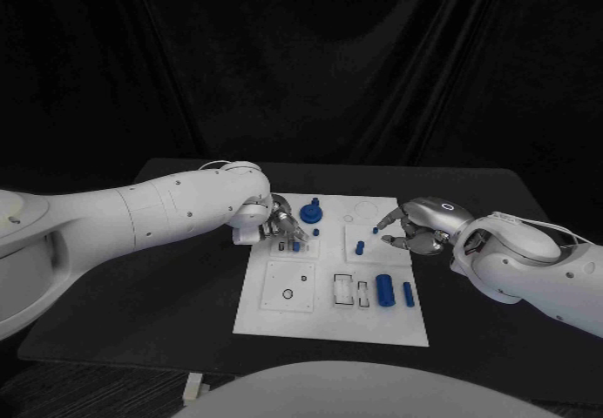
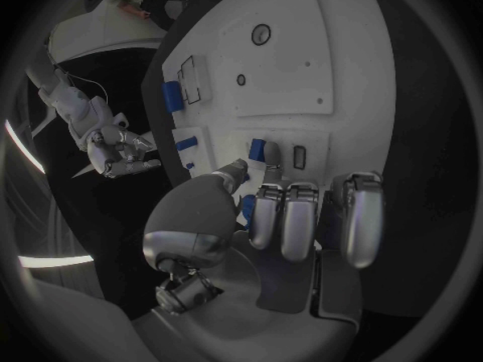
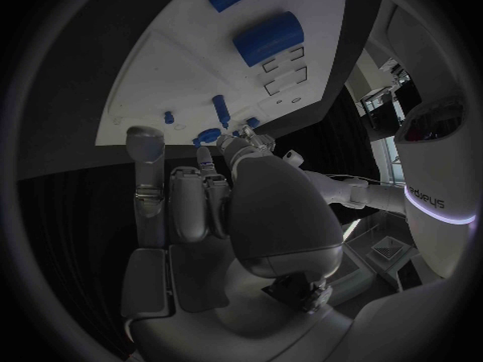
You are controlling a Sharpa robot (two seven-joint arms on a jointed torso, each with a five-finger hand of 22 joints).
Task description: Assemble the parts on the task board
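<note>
1. Plainly, we see a flat white rectangular task board (image 1: pixel 329 322) lying in the middle of the matte black table (image 1: pixel 164 305), its smooth face cut with small outlined recesses.
2. We count several glossy blue plastic parts on it: a fat blue cylinder (image 1: pixel 384 290) lying beside a thin blue rod (image 1: pixel 409 293) near the front right, a short blue peg (image 1: pixel 360 248) at mid-board, and a round blue knobbed piece (image 1: pixel 312 211) standing at the far edge.
3. Our left silver hand (image 1: pixel 274 225) hangs over the board's far left part, fingers curled downward; the left wrist view shows the fingertips (image 2: pixel 272 154) just beside a small blue block (image 2: pixel 258 149) (whether they actually pinch it we cannot tell).
4. Our right silver hand (image 1: pixel 415 231) sits over the board's right edge, fingers bent inward and close together; a tiny blue bit (image 1: pixel 375 230) shows at its fingertips, yet the grip itself is hidden.
5. Further blue pieces under the left palm are partly covered and hard to make out.
</note>
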